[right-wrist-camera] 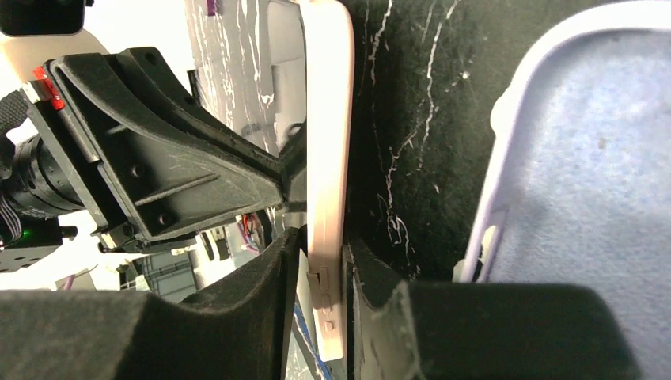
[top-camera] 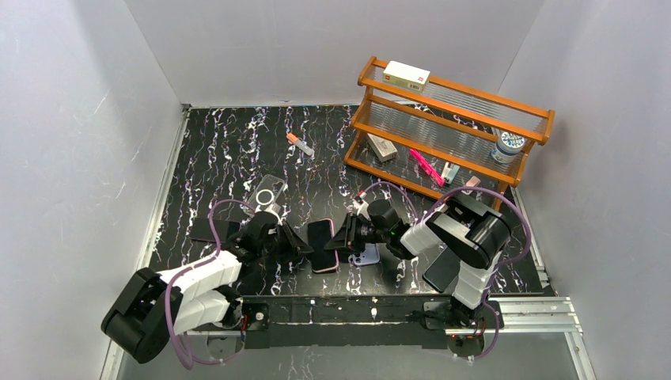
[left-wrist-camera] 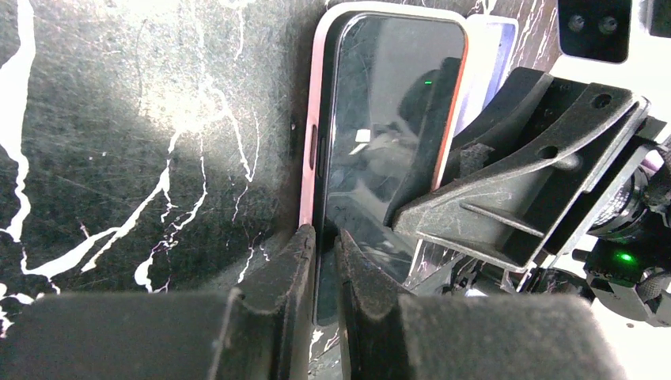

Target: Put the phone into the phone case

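You have one phone (top-camera: 323,245) at the near middle of the bench (top-camera: 221,150), between the two arms. Its screen is black and glossy, and a pale pink rim goes around it. Your left fingers (left-wrist-camera: 294,273) are pressed almost together and pinch the phone at its left side. Your right fingers (right-wrist-camera: 273,273) pinch the pink rim at its right side. There are two loose cases. One lavender case (top-camera: 367,256) lies just right of the phone, and one clear case (top-camera: 269,190) lies farther back. One wooden rack (top-camera: 451,119) stands far right.
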`<control>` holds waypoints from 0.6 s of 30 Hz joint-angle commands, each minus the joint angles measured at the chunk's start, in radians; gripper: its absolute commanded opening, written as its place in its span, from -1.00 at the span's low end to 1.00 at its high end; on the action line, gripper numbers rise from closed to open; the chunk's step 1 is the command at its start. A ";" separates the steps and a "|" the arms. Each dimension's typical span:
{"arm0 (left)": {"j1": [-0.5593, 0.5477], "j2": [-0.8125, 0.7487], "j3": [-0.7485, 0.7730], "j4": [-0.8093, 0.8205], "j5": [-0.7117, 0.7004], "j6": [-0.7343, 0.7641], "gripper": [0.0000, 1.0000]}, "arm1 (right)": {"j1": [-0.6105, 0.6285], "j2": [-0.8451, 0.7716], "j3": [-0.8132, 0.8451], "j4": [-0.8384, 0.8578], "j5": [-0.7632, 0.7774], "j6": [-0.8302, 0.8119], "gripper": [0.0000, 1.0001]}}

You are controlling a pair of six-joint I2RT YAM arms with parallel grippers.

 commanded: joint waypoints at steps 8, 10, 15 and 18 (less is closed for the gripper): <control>-0.019 -0.159 0.167 -0.278 -0.027 0.088 -0.34 | 0.007 -0.131 0.041 0.008 -0.037 -0.065 -0.97; -0.016 -0.161 0.232 -0.351 -0.048 0.126 -0.16 | -0.013 -0.165 0.032 0.003 -0.053 -0.063 -0.97; -0.012 -0.179 0.361 -0.445 -0.050 0.173 0.54 | -0.046 -0.257 0.024 -0.034 -0.080 -0.083 -0.97; -0.011 -0.174 0.452 -0.502 -0.045 0.204 0.79 | -0.066 -0.324 0.022 -0.068 -0.100 -0.108 -0.97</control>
